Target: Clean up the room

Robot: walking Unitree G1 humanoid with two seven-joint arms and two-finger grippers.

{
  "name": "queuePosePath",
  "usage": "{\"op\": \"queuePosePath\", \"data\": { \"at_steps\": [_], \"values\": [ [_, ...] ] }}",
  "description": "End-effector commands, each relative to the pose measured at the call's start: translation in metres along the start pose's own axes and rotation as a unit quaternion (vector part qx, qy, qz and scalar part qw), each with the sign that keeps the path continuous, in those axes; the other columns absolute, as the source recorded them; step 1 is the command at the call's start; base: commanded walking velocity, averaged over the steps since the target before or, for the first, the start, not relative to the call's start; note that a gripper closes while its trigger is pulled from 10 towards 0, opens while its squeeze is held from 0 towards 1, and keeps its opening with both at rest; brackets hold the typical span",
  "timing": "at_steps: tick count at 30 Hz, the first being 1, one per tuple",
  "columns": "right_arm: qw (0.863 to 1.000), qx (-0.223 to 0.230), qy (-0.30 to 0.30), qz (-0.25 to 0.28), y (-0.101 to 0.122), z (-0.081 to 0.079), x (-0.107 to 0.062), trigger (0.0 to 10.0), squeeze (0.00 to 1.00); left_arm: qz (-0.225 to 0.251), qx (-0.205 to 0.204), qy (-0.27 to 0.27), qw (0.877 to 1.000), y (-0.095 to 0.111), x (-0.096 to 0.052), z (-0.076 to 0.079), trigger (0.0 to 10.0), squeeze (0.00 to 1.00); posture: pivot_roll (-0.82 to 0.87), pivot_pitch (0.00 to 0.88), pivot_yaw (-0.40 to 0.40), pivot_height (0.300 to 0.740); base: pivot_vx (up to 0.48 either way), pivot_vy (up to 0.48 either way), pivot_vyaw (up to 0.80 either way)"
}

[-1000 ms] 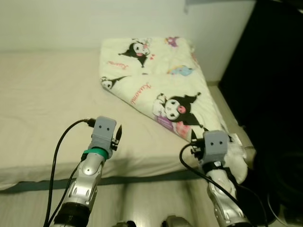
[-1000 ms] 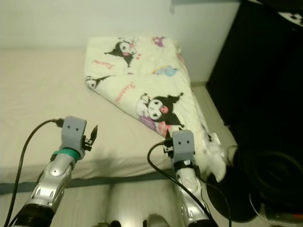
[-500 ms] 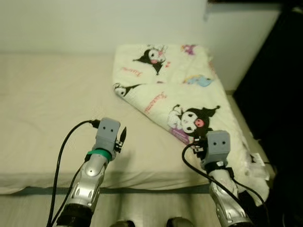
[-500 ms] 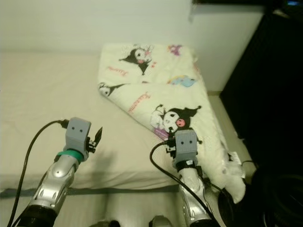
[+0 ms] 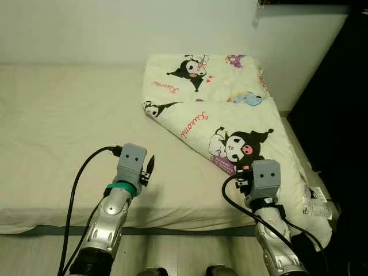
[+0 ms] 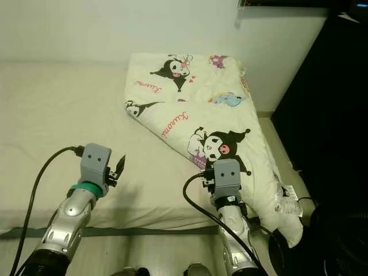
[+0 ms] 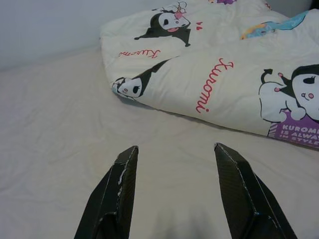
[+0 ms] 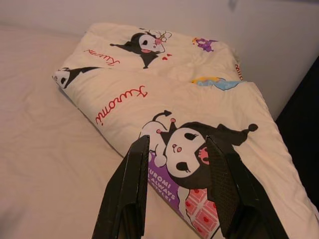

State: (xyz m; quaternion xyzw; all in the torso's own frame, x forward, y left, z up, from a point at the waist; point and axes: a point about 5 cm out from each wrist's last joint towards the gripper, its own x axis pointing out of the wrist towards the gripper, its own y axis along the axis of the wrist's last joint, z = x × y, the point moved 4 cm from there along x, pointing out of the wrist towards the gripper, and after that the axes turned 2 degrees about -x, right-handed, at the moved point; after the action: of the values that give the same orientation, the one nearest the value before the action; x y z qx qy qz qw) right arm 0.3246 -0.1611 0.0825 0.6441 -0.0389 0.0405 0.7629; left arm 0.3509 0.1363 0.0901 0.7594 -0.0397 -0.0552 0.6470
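A cream quilt (image 5: 224,115) printed with black cartoon figures lies folded on the right end of a bed (image 5: 57,126) with a pale sheet. Its near corner hangs over the bed's right side. My left gripper (image 7: 174,149) is open above the bare sheet, a short way left of the quilt's folded edge (image 7: 149,97). My right gripper (image 8: 175,142) is also open, held over the quilt's near part above the cartoon print (image 8: 187,149). Nothing is between either pair of fingers.
A white wall (image 5: 115,29) runs behind the bed. Tall dark furniture (image 5: 339,115) stands close on the right, with a narrow strip of floor (image 6: 270,132) between it and the bed. A black round object (image 6: 339,230) sits on the floor at the lower right.
The whole picture has shifted, so the camera has moved: the quilt now sits further right and more of its hanging corner shows. Both arms keep the same pose, fingers open.
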Motion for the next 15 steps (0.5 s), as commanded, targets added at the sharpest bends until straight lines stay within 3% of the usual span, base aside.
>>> {"op": "queuePosePath", "data": {
  "at_steps": [1, 15],
  "values": [
    [1.000, 0.001, -0.001, -0.008, -0.0056, 0.0009, -0.0032, 10.0, 0.00, -0.019, 0.000, -0.005, 1.000, -0.0104, -0.0024, 0.0020, 10.0, 0.00, -0.16, 0.045, 0.073, 0.680, 0.000, 0.000, 0.00],
    [1.000, 0.004, -0.001, -0.007, -0.0049, -0.0004, -0.0045, 10.0, 0.00, -0.023, 0.003, -0.007, 1.000, -0.0130, -0.0052, 0.0019, 10.0, 0.00, -0.16, 0.060, 0.079, 0.630, 0.000, 0.000, 0.00]
  ]
}}
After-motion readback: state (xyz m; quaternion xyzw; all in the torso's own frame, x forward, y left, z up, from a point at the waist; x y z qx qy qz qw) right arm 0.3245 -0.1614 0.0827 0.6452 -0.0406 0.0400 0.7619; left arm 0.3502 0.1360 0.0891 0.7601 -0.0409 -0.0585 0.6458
